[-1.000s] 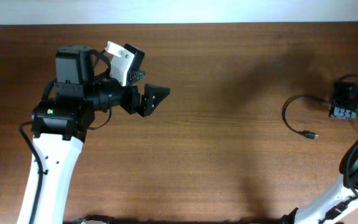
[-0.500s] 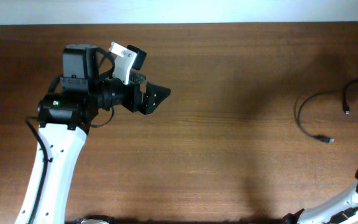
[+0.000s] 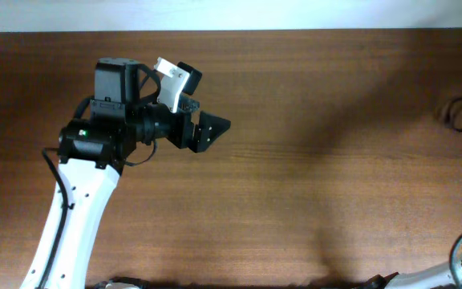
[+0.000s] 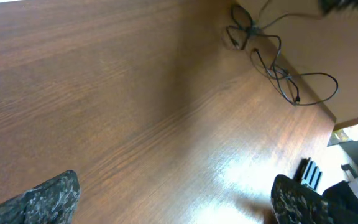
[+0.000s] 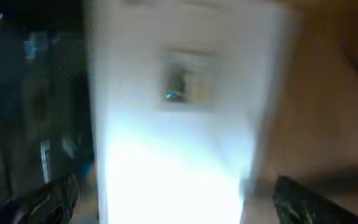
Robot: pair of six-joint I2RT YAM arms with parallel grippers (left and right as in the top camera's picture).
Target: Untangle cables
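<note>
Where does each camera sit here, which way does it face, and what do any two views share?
Overhead: above the table, looking straight down; shows the left arm, left gripper and, at the right edge, the cables.
Left wrist: on the left arm, looking across the table toward the cables; its open gripper's fingertips fill the bottom corners.
Right wrist: blurred, facing something bright white; dark fingertips in the bottom corners.
Shared: overhead and left wrist both show the cables.

The cables [image 4: 277, 73] lie on the table [image 4: 104, 93] well ahead of the left pincer [image 3: 216, 128] and off to its right, close to the table's edge. Seen from above, they sit at the table's far right rim, well apart from that pincer.
</note>
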